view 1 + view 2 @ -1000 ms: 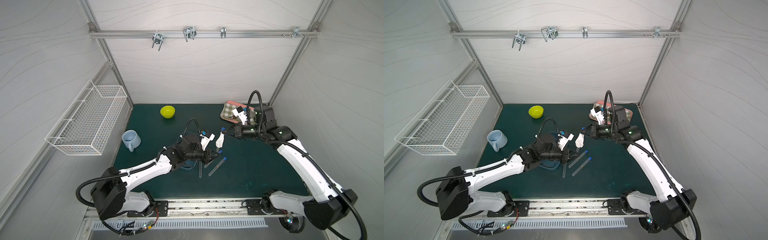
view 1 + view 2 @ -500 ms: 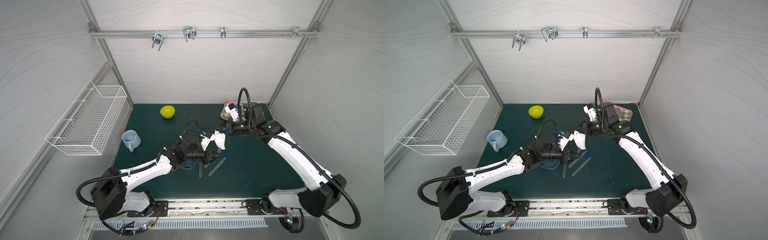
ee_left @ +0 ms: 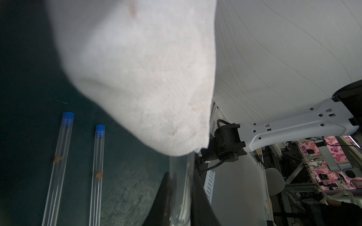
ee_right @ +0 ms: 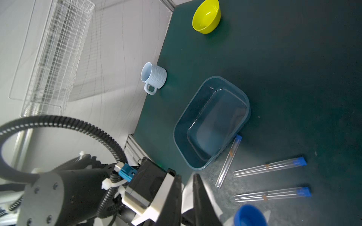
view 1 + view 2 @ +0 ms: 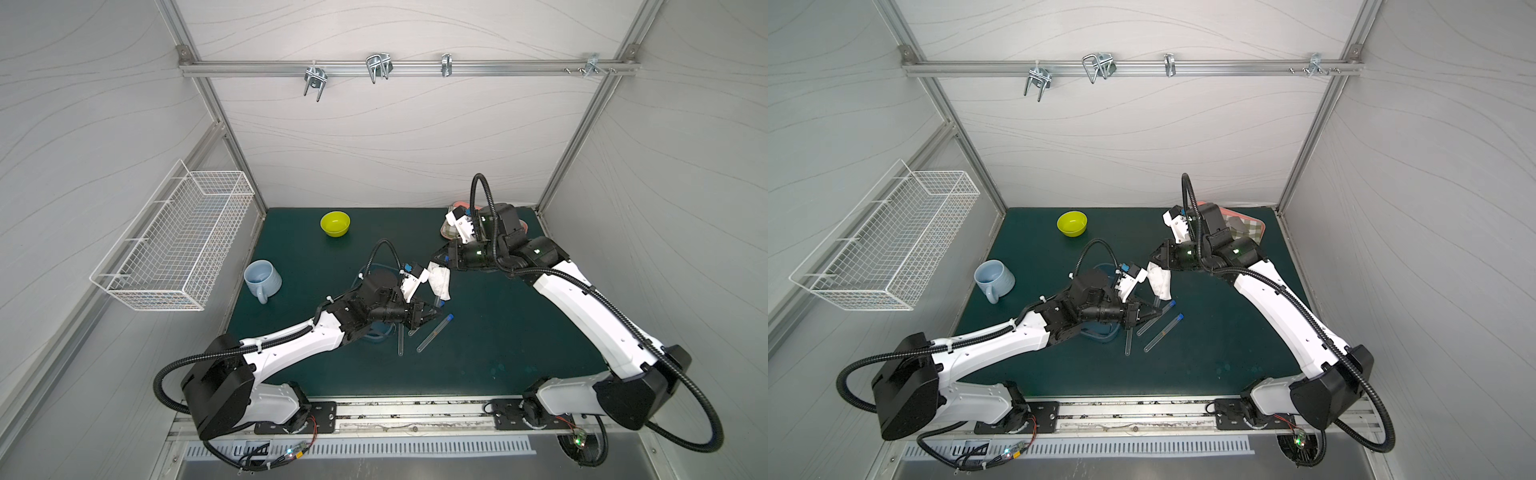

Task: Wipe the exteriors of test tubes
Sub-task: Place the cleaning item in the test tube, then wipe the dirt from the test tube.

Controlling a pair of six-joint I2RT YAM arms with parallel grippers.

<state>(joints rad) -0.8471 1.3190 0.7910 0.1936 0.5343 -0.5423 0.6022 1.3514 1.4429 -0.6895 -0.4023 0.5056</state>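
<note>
My left gripper (image 3: 181, 176) is shut on one test tube (image 3: 181, 187), holding it tilted above the green mat (image 5: 519, 332) in both top views. A white cloth (image 3: 141, 78) drapes over the tube's upper part. My right gripper (image 4: 187, 177) is shut on that cloth (image 4: 187, 195) just above; the tube's blue cap (image 4: 250, 215) shows beside its fingers. Three other test tubes lie on the mat: one (image 4: 228, 160) against a clear blue tub (image 4: 174, 133), two (image 4: 268, 166) (image 4: 272, 193) side by side. All three show orange marks.
A yellow bowl (image 5: 335, 223) stands at the back of the mat and a pale blue mug (image 5: 262, 278) at its left edge. A tray with a checked cloth (image 5: 1250, 226) sits at the back right. A wire basket (image 5: 178, 241) hangs on the left wall.
My right arm has swung left, with the cloth already on the top of the held tube. The left arm and the three lying tubes have not moved.
</note>
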